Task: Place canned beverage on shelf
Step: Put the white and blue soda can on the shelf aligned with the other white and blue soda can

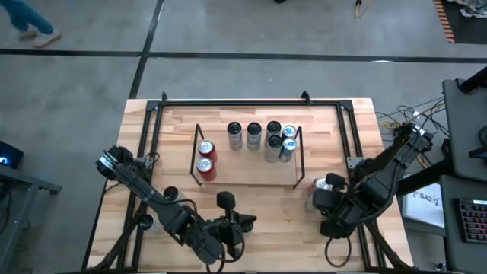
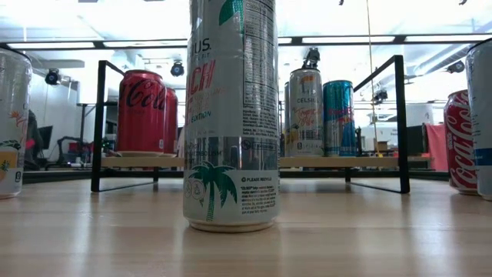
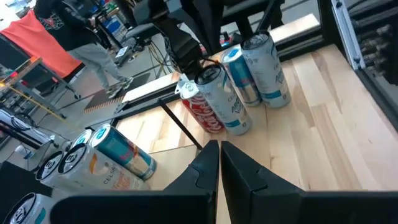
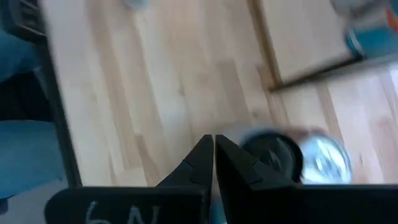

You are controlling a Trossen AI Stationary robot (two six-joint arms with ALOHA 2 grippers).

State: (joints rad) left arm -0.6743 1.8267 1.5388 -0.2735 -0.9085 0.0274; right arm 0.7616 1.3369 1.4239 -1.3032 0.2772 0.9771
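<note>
The shelf stands in the middle of the worktop, its wood base between two thin black wire end frames. On it, toward the left end, two red cans stand one behind the other. Toward the right end a cluster of cans stands upright: two silver cans with dark tops side by side, and next to them several more, some with blue and white on them. In the low view the red cans show on the shelf's left, and a Celsius can and a teal can on its right.

A tall silver can with a palm-tree print stands upright on the bare worktop in front of the shelf, closest to the low camera. More cans stand at both edges of that view, including a red can at the right.

The left end effector is at the near edge of the worktop, in front of the shelf, its fingers pressed together and holding nothing. Its camera looks over four cans grouped on the worktop beyond the shelf's end.

The right end effector is off the shelf's right end, closed and empty. A can stands just beside its fingertips, apart from them.
</note>
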